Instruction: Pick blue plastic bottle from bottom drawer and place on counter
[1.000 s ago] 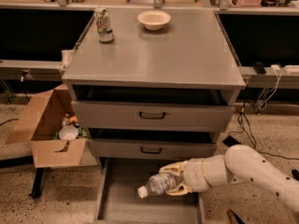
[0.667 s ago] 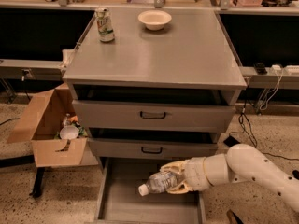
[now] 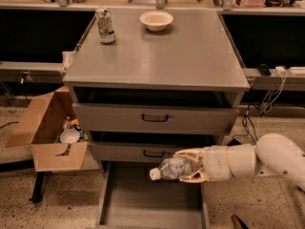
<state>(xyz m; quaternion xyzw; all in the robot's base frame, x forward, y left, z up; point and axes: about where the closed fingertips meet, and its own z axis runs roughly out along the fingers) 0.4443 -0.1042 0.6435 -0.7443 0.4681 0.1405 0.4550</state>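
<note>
The blue plastic bottle (image 3: 172, 168) is clear and crinkled with a white cap pointing left. It lies sideways between the fingers of my gripper (image 3: 188, 166), which is shut on it. The white arm reaches in from the right. The bottle hangs above the open bottom drawer (image 3: 143, 202), in front of the middle drawer's face, clear of the drawer floor. The counter (image 3: 167, 56) is the broad grey cabinet top above, well higher than the bottle.
On the counter stand a green-and-white can (image 3: 105, 26) at the back left and a cream bowl (image 3: 156, 19) at the back middle. An open cardboard box (image 3: 47, 135) with clutter sits left of the cabinet. Cables hang at the right. A wooden bench runs behind.
The gripper has lifted the bottle slightly higher above the bottom drawer's floor; it now sits in front of the middle drawer's face.
</note>
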